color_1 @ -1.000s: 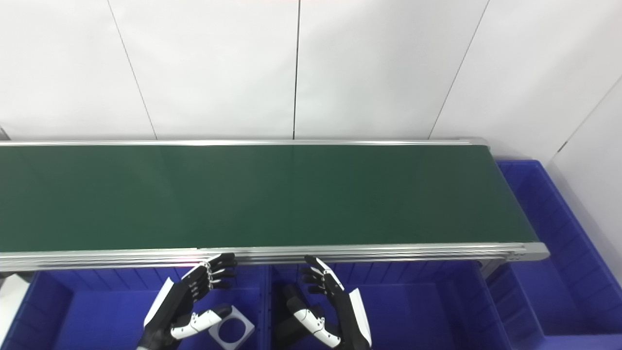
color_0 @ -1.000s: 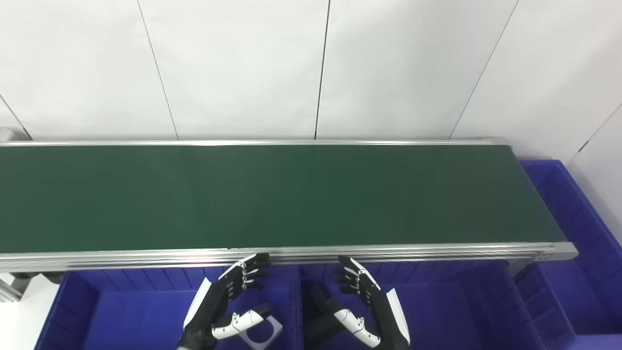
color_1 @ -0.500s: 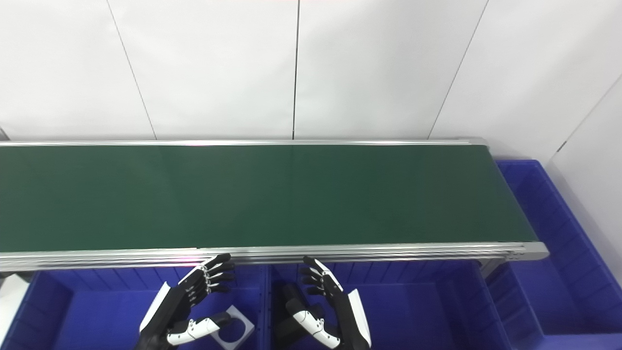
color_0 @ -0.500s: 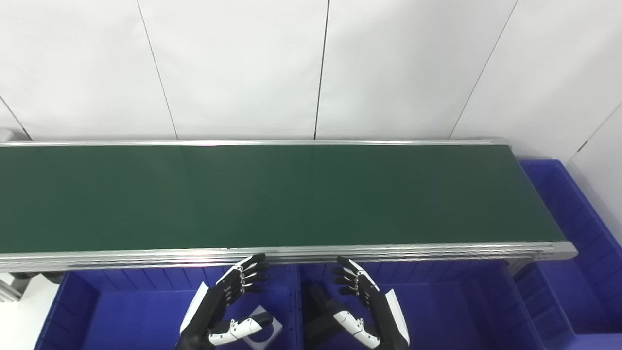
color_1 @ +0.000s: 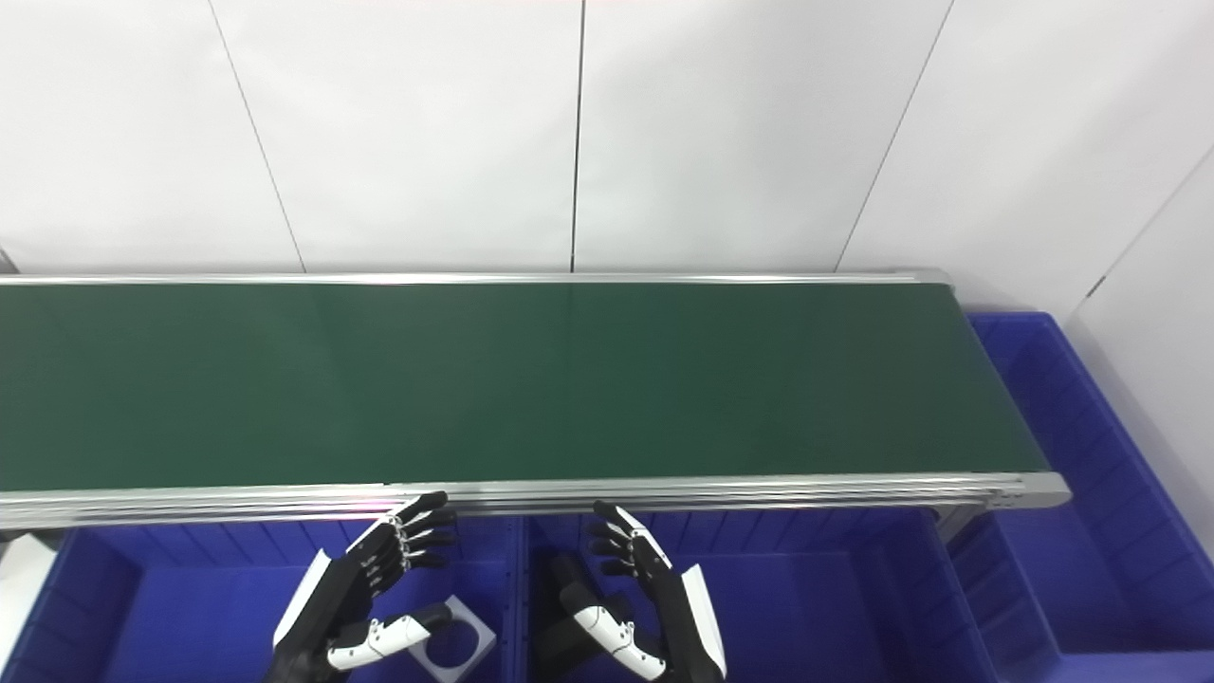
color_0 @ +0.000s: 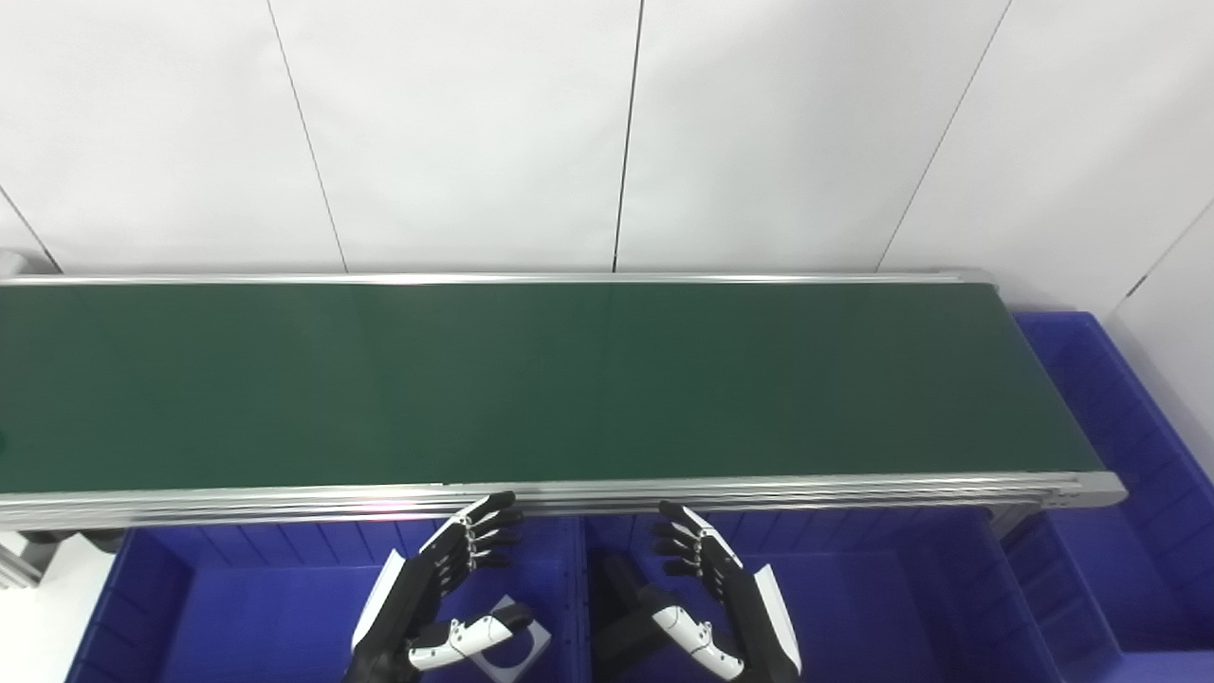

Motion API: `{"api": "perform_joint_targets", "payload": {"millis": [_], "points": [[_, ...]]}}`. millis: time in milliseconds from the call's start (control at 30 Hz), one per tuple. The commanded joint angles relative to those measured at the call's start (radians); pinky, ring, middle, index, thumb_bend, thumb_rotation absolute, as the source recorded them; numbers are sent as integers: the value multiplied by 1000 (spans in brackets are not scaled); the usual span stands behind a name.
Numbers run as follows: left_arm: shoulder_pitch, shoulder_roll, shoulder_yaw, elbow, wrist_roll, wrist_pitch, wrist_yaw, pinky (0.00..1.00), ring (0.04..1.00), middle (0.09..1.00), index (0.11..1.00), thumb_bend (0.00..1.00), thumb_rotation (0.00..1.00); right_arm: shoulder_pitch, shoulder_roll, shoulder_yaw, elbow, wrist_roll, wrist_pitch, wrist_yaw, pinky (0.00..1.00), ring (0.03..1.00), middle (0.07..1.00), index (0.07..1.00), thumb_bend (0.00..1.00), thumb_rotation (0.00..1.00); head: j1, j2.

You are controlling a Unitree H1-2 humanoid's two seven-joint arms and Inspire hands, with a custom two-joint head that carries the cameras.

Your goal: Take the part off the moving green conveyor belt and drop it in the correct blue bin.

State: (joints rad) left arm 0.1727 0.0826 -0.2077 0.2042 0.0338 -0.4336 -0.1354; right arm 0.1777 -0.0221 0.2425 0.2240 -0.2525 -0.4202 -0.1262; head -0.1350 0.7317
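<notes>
White wall, bare green belt [color_0: 531, 379], left bin [color_0: 237, 617] holding grey square ring part [color_0: 507, 645], both hands [color_0: 427, 598] [color_0: 726, 598] spread, empty.

Both head cameras are looking steeply down from above the near side, facing the white panelled wall [color_0: 607, 133]. Each is taking in the long dark green conveyor belt [color_0: 531, 384] and the blue plastic bins [color_1: 806, 607] below it. The right eye view is sitting slightly rightward, shifting the shared scene left.
</notes>
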Motion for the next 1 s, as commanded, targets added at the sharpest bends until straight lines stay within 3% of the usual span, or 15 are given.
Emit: {"api": "perform_joint_targets", "payload": {"millis": [0, 667, 967], "points": [[-16, -6, 1, -15, 2, -36, 1, 699, 767, 816, 848, 836, 455, -7, 2, -3, -34, 7, -45, 6, 704, 760, 794, 856, 658, 636, 1, -1], [0, -5, 1, -33, -16, -36, -18, 708, 769, 817, 843, 847, 451, -5, 0, -2, -34, 10, -47, 4, 708, 763, 799, 861, 651, 631, 9, -5], [71, -2, 12, -109, -35, -34, -24, 719, 778, 822, 850, 851, 439, 3, -4, -2, -44, 11, -47, 6, 704, 761, 795, 859, 644, 618, 13, -2]]}}
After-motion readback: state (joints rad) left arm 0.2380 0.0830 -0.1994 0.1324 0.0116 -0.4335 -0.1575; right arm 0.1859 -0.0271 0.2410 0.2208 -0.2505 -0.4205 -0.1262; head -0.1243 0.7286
